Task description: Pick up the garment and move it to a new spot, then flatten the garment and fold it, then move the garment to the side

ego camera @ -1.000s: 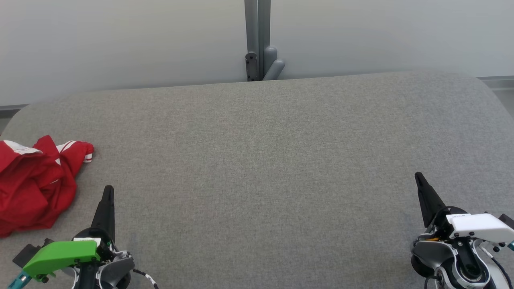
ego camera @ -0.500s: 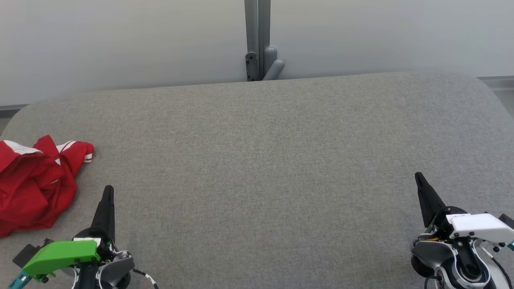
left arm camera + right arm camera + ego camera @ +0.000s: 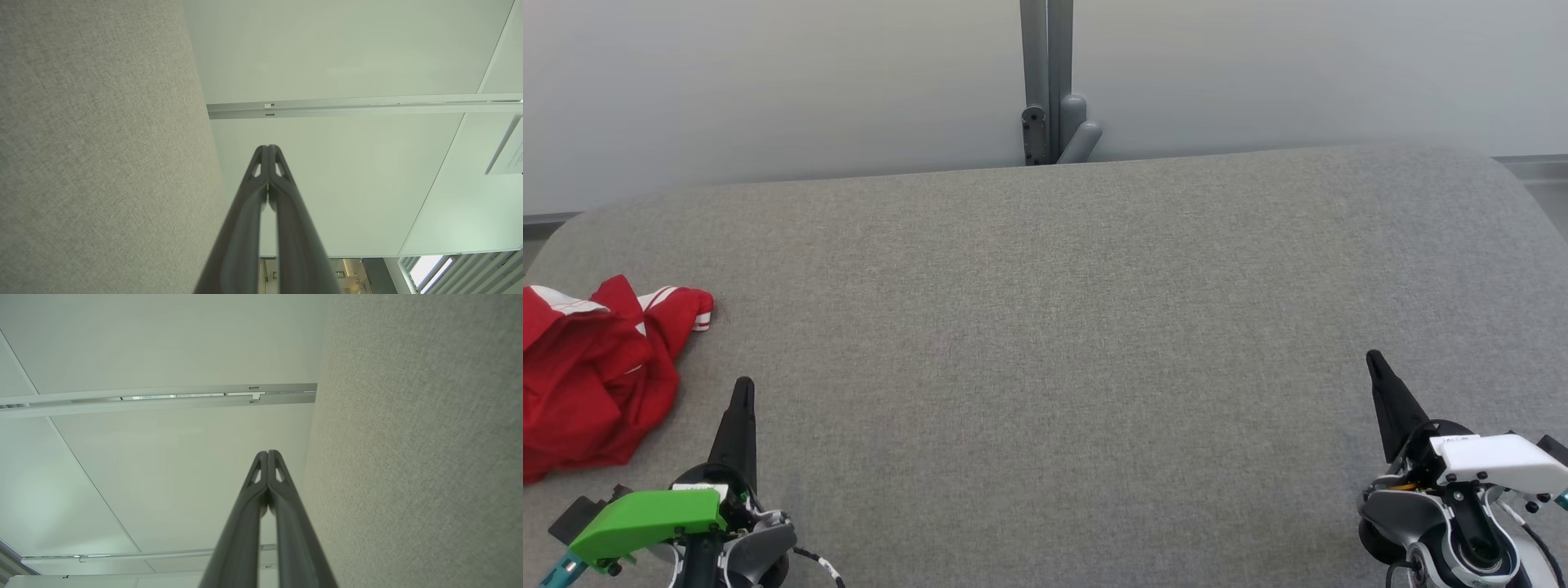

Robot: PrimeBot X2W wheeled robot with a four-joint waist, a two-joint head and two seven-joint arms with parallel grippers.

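Red garment [image 3: 596, 384] lies crumpled at the near left edge of the grey fabric surface [image 3: 1045, 327].
Its white-striped cuff points right; I cannot tell the bunched heap's long axis. The left gripper [image 3: 743, 382] is near it, the right gripper [image 3: 1374, 357] well apart, both clenched tight.

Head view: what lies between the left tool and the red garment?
Bare grey surface, in the head view; left tool and red garment do not touch.
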